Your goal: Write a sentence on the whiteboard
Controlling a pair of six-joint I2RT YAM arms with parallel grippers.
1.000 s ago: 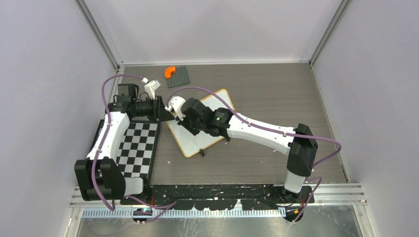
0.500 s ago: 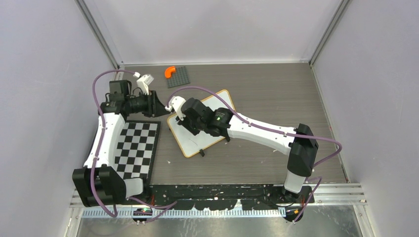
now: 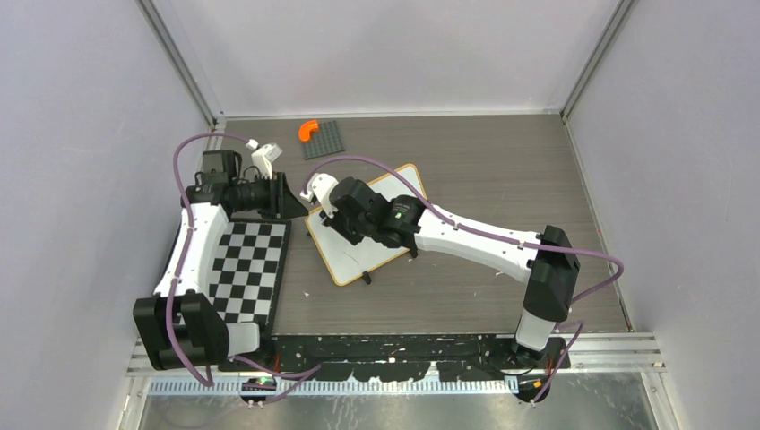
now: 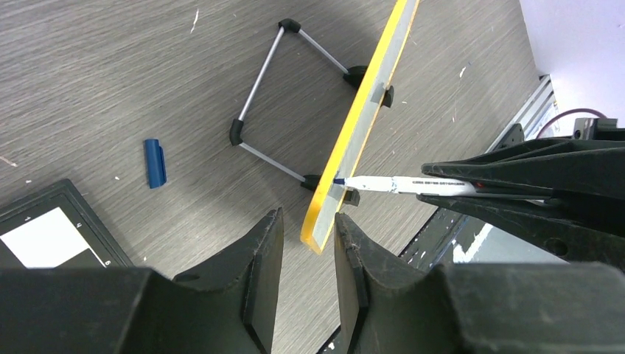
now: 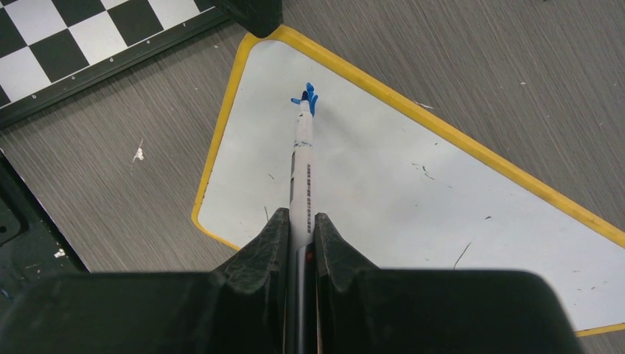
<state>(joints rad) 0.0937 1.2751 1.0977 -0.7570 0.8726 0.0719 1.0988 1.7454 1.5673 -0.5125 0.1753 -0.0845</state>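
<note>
1. Counts: one whiteboard (image 3: 348, 260), one marker (image 5: 301, 158), one loose blue cap (image 4: 155, 163), one checkerboard mat (image 3: 251, 269), one dark studded plate (image 3: 329, 136) with one orange piece (image 3: 307, 130) at its left end, and two arms.
2. Position: the whiteboard sits mid-table just right of the mat, turned at a slant. From the left wrist it is seen edge-on as a yellow strip (image 4: 361, 125) with a wire stand behind it.
3. Right gripper (image 5: 300, 217): closed tight around the marker's barrel, with the blue tip against the white surface near the board's left corner.
4. Left gripper (image 4: 306, 221): fingers a narrow gap apart and gripping nothing. The board's yellow corner shows in the gap between them.
5. Writing: dark print runs along the marker's barrel, too small to read. Only a small blue mark shows at the tip.
6. Change: a second ago the left gripper was up against the board's left corner. It has since drawn back toward the left wall and parted a little. The right arm and the board have stayed put.
</note>
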